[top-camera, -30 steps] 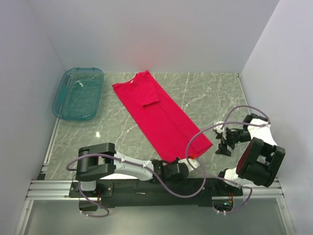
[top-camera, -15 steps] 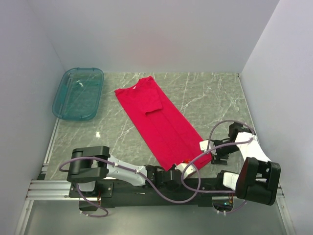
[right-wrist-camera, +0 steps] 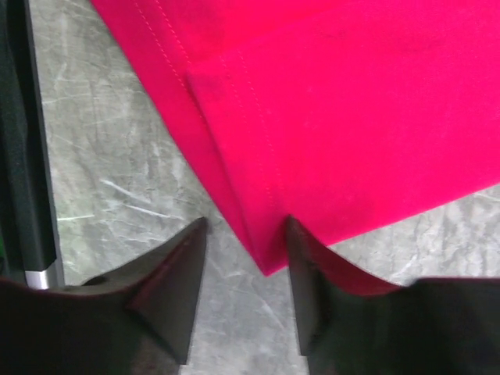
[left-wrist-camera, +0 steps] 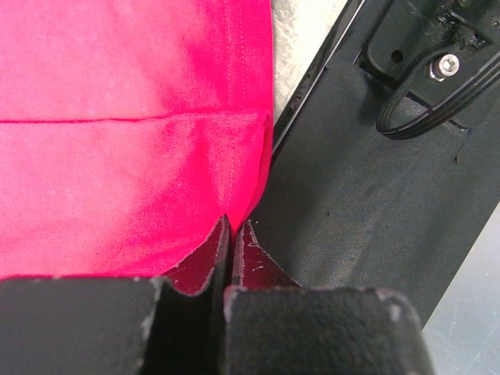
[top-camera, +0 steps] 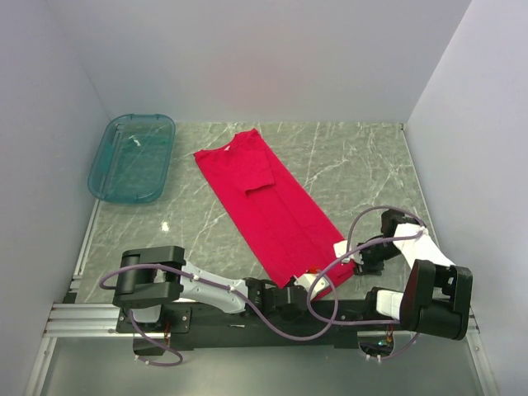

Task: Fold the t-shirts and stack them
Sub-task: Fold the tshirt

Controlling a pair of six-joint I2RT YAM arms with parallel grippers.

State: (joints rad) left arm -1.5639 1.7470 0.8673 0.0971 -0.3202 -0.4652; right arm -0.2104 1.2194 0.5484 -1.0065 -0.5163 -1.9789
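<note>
Right gripper (right-wrist-camera: 244,234) reached t-shirt (top-camera: 264,202) corner on marble table (top-camera: 363,157) w/ white walls (top-camera: 264,58).

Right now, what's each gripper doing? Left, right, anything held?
Left gripper: closed, pinching a hem corner of the t-shirt.
Right gripper: open, with a finger on either side of another t-shirt corner, not gripping it.

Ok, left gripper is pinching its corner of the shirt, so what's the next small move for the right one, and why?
Probably close the right gripper: its open fingers straddle the near corner of the t-shirt, while the left gripper is shut on the other hem corner. With both held, the hem could be lifted for the fold.
</note>
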